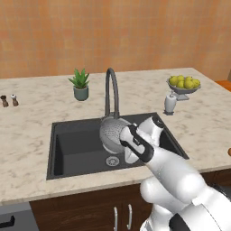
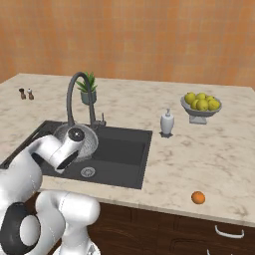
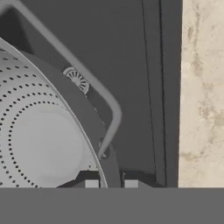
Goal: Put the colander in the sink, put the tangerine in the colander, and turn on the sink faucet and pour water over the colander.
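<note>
Silver-grey perforated metal colander (image 1: 111, 133), clamped by its rim in the gripper (image 3: 111, 183), hangs over the matte black sink (image 1: 72, 149) below; next, lower and release.

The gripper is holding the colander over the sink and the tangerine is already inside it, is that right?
Not quite. The gripper does hold the colander over the sink, but the tangerine lies on the counter, as the right base view shows.

The round silver-grey perforated metal colander (image 3: 43, 140) looks satin-smooth (dotted with fine holes). The rectangular black sink (image 1: 74, 149) is matt, its round drain (image 1: 112, 161) metallic. The beige speckled stone surface (image 2: 209, 149) appears polished.
</note>
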### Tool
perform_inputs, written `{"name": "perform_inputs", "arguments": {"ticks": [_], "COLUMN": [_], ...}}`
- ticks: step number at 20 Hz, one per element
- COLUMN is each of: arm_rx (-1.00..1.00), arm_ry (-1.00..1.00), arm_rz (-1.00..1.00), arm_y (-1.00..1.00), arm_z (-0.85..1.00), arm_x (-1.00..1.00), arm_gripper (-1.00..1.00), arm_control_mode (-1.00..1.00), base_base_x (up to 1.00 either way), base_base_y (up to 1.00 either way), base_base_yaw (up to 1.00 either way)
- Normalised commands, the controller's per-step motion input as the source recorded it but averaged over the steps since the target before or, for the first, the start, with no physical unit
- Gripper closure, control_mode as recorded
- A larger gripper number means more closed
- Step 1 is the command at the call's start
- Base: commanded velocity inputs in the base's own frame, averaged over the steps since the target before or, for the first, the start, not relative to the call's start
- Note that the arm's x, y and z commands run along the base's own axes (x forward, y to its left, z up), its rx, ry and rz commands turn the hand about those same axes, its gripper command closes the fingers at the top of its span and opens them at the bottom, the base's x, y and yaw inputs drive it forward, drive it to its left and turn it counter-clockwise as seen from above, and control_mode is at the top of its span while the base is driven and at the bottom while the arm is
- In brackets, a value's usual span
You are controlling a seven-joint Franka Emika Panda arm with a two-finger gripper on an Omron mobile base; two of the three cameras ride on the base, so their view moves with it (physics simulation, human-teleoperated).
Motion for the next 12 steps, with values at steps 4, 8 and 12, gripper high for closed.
{"name": "perform_inputs", "arguments": {"ticks": [4, 8, 12], "arm_rx": [0.14, 0.02, -0.15], "arm_ry": [0.0, 0.03, 0.19], "arm_rz": [0.14, 0.13, 0.11], "arm_y": [-0.76, -0.67, -0.14], "arm_z": [-0.02, -0.21, -0.25], "arm_x": [0.44, 0.34, 0.42], "arm_gripper": [1.0, 1.0, 1.0], "arm_control_mode": [-1.0, -1.0, -1.0], "base_base_x": [0.0, 0.0, 0.0], "base_base_y": [0.0, 0.0, 0.0], "base_base_yaw": [0.0, 0.0, 0.0]}}
